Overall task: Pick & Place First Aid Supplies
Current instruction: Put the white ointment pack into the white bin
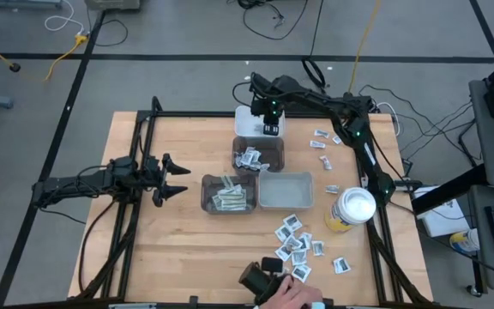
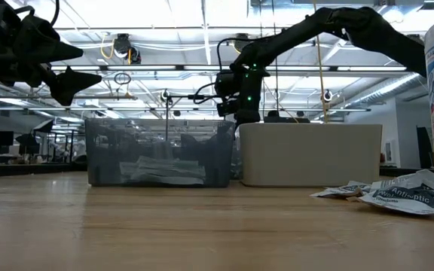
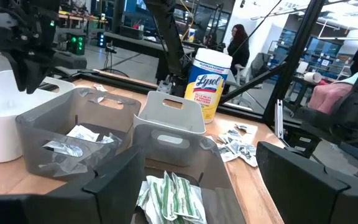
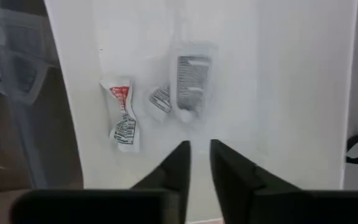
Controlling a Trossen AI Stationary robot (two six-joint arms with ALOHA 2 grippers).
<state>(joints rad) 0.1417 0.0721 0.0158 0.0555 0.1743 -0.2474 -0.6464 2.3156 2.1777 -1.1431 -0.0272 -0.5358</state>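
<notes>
The right hand (image 1: 270, 129) hangs over the white bin (image 1: 249, 118) at the far edge of the worktop (image 1: 178, 249), its fingers parted by a narrow gap with nothing between them. Below it in the white bin lie three small packets (image 4: 190, 79), one marked red. The left hand (image 1: 171, 179) waits spread wide and empty above the worktop's left side. More packets fill two grey bins (image 1: 228, 196), and loose sachets (image 1: 292, 240) lie scattered near the yellow canister (image 1: 351, 211). At the near edge, what looks like a person's hand (image 1: 292, 294) rests by a dark object.
</notes>
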